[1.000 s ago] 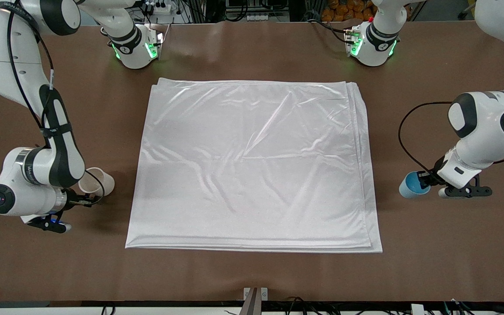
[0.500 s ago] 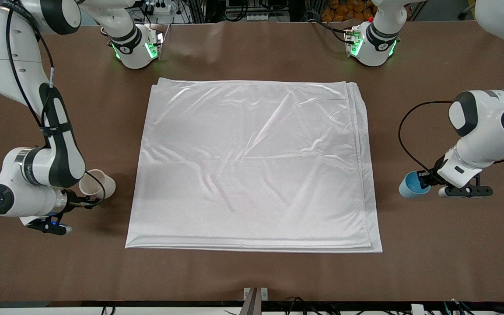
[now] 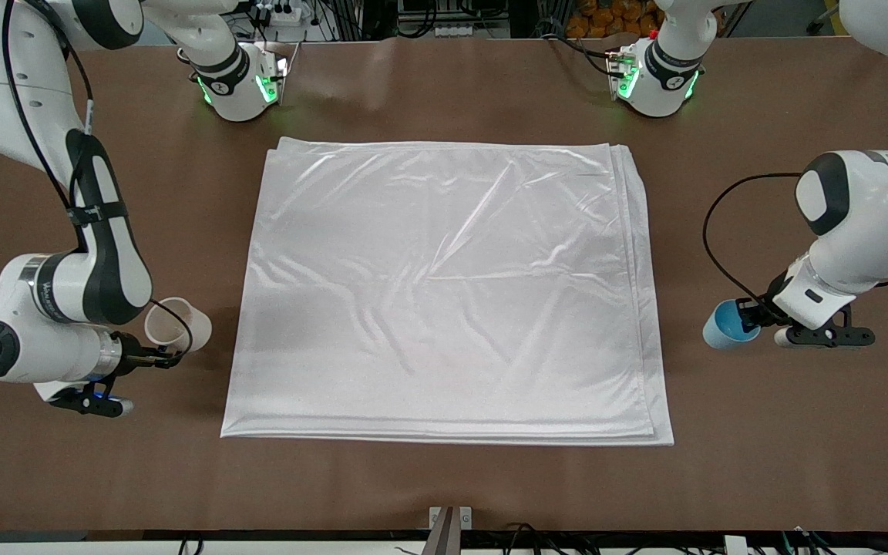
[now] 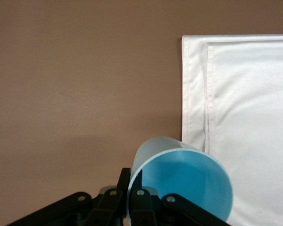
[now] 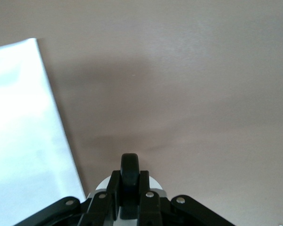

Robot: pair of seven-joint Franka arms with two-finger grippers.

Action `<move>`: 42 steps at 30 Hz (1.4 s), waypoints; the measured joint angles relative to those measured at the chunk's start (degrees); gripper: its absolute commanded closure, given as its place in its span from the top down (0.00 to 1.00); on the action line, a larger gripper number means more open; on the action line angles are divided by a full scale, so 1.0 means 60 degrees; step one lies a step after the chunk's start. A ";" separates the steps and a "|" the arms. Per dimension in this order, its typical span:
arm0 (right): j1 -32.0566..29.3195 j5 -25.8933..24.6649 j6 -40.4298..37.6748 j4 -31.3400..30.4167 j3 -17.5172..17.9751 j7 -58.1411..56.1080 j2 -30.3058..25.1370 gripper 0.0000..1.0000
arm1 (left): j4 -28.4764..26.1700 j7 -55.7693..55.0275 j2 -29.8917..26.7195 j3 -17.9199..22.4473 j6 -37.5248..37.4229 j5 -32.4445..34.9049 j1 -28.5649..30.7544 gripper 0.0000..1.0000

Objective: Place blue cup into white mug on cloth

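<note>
**Both grippers clamped, cups off the cloth**

Left gripper [image 3: 752,314] is closed on the blue cup's [image 3: 726,327] rim, beside the cloth [image 3: 444,293] at its end of the table. Right gripper [image 3: 157,356] pinches the white mug [image 3: 176,328] by its handle, over bare table. Best set the mug upright mid-cloth first, then lower the cup straight in.

The large white folded fabric cloth [image 3: 444,293] has a satiny sheen and soft wrinkles. The brown desk [image 3: 444,486] looks matt and smooth. The small light blue tapered cup [image 3: 725,327] appears smooth, like plastic. The off-white mug [image 3: 178,325] has a smooth, ceramic-like surface.
</note>
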 measured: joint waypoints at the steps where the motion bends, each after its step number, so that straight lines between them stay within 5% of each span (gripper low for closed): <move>1: 0.0001 0.0000 -0.0085 0.0058 0.0052 0.0000 -0.0010 0.03 | 0.0026 0.0000 -0.0012 -0.0011 -0.0047 0.0000 0.0000 0.00; 13: -0.0001 0.0014 -0.0246 0.0253 0.0645 0.0679 -0.0025 0.02 | 0.0588 0.0000 -0.0176 -0.0189 -0.0879 0.0000 -0.0004 0.00; 28: 0.0254 0.0011 -0.0339 0.0399 0.2723 0.5256 -0.0027 0.02 | 0.0730 0.0000 -0.0280 -0.0346 -0.1052 0.0000 -0.0007 0.00; 42: 0.2096 0.0185 -0.0268 0.0351 0.2856 0.8817 0.0113 0.02 | 0.0765 0.0000 -0.0797 -0.0990 -0.1402 0.0000 -0.0023 0.00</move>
